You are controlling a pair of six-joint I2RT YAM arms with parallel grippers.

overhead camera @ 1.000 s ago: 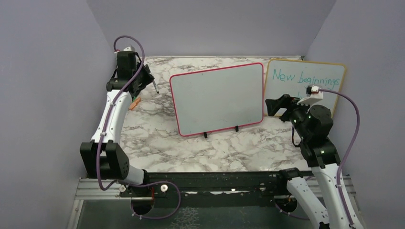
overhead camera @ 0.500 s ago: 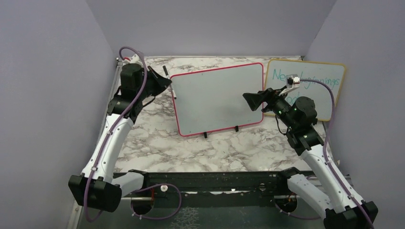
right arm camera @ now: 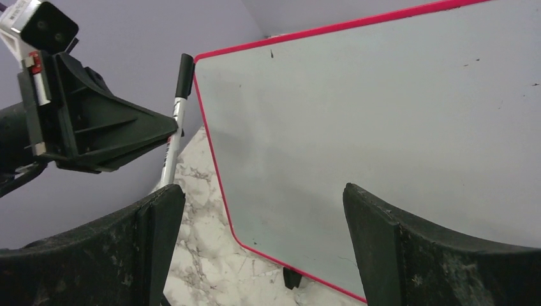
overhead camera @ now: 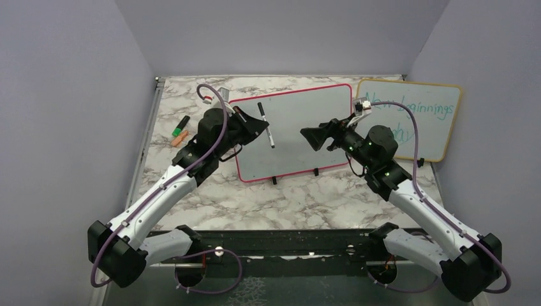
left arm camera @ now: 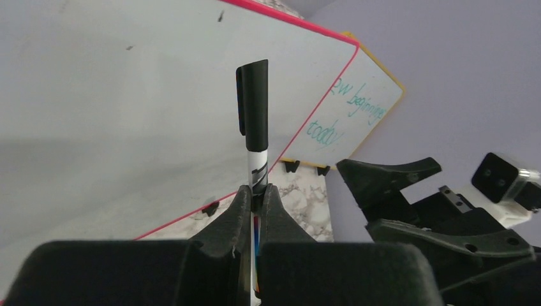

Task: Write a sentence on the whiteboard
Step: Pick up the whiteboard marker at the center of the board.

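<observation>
The whiteboard (overhead camera: 300, 127) is standing blank near the desk's back edge, facing both arms for writing. The left pincer (left arm camera: 255, 197) is gripping a capped marker (left arm camera: 256, 121) before it. The right pincer (overhead camera: 307, 136) is gaping wide opposite, probably to take over the marker.

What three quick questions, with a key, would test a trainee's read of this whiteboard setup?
1. Multiple choice: the left pincer is shut on: A) a capped marker B) an eraser C) nothing.
2. Short answer: is the right pincer open or shut?
3. True or false: the red-framed whiteboard bears no writing.
Key: 1 A; 2 open; 3 true.
</observation>
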